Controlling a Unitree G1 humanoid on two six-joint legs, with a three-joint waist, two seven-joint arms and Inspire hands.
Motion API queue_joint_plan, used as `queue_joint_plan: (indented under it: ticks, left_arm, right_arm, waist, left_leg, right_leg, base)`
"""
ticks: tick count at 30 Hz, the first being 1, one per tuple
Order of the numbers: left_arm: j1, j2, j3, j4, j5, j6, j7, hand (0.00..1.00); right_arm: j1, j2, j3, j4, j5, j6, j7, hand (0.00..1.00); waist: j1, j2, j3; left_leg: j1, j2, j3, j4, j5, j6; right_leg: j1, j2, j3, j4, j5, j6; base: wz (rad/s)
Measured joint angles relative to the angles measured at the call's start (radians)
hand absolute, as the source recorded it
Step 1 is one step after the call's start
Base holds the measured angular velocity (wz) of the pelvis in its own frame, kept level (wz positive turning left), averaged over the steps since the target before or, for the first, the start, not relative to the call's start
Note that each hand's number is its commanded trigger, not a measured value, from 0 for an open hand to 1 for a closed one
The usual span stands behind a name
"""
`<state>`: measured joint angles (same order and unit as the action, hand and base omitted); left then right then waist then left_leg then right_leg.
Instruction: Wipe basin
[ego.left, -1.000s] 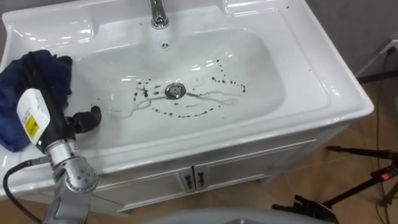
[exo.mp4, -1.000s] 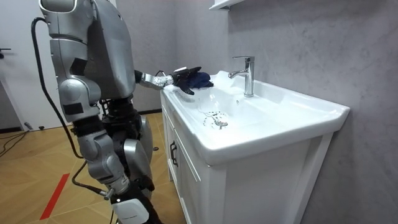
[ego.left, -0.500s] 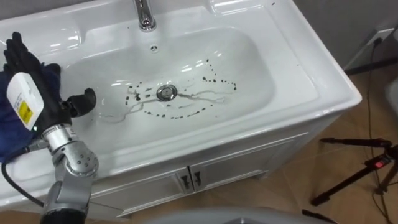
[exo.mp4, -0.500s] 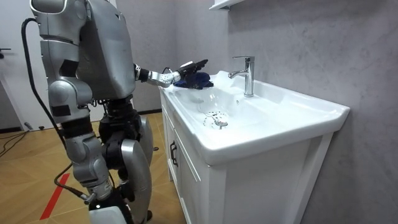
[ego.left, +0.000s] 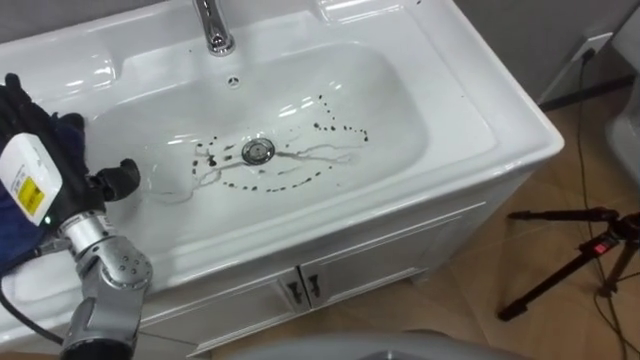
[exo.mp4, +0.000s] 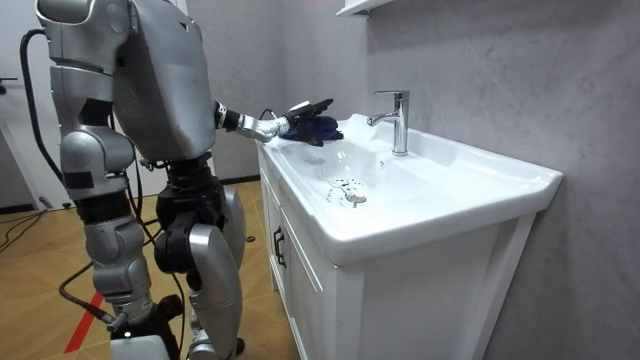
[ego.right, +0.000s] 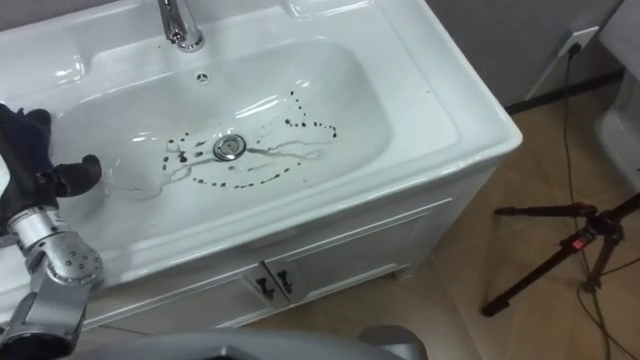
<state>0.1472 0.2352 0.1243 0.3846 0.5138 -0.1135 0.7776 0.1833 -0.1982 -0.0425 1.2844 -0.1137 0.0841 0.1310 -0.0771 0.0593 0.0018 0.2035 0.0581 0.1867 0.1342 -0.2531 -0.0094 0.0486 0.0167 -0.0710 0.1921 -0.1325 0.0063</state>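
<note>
The white basin (ego.left: 440, 80) has dark specks (ego.left: 325, 127) and thin streaks around its metal drain (ego.left: 258, 151). A dark blue cloth (ego.left: 10, 215) lies bunched on the basin's left rim. My left hand (ego.left: 40, 150) hovers just over the cloth, fingers straight and thumb pointing toward the bowl, holding nothing. In the room view the left hand (exo.mp4: 305, 108) is raised a little above the cloth (exo.mp4: 322, 128), and I stand at the basin's left end.
A chrome faucet (ego.left: 212, 25) stands at the back of the bowl. White cabinet doors (ego.left: 300, 290) are below the basin. A black tripod (ego.left: 570, 270) spreads over the wooden floor on the right. A shelf (exo.mp4: 350, 8) hangs above.
My left hand has lifted off the cloth and its fingers have straightened. My body has shifted toward the room view's left, and the eye views have shifted with it.
</note>
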Motion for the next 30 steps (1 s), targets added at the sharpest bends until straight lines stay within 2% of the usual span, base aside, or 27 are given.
queue_joint_plan:
  ticks: [4, 18, 25, 30]
  left_arm:
    - [0.000, 0.000, 0.005, 0.025, 0.000, 0.007, 0.005, 0.00]
    - [-0.003, 0.002, 0.089, 0.070, -0.009, 0.055, 0.016, 0.00]
    - [-0.003, 0.002, 0.096, 0.077, -0.009, 0.106, 0.014, 0.00]
    - [-0.005, 0.002, 0.098, 0.077, -0.009, 0.130, 0.007, 0.00]
  right_arm:
    - [-0.003, 0.000, 0.001, 0.000, -0.007, 0.005, 0.003, 0.00]
    - [-0.007, 0.004, 0.000, 0.001, -0.008, 0.044, 0.000, 0.00]
    - [-0.006, 0.004, 0.000, 0.000, -0.010, 0.070, 0.000, 0.00]
    - [-0.006, 0.005, 0.000, -0.001, -0.012, 0.072, -0.002, 0.00]
  waist:
    - [0.000, 0.002, -0.0057]
    - [-0.002, 0.002, -0.0075]
    - [-0.002, 0.009, -0.0092]
    - [-0.003, 0.009, -0.0094]
  left_leg:
    - [0.001, 0.000, 0.002, 0.000, 0.000, 0.000]
    - [-0.001, 0.000, 0.005, -0.003, 0.000, 0.000]
    - [-0.002, 0.000, 0.005, -0.005, 0.000, 0.000]
    - [-0.002, 0.000, 0.004, -0.005, 0.000, 0.000]
  right_leg:
    - [0.000, 0.001, 0.002, 0.000, 0.000, 0.000]
    - [-0.015, 0.003, 0.014, 0.014, -0.002, -0.002]
    - [-0.016, 0.003, 0.014, 0.014, -0.002, -0.002]
    - [-0.016, 0.003, 0.013, 0.013, -0.002, -0.002]
  base:
    - [0.00]
    - [-0.02]
    - [0.00]
    - [0.00]
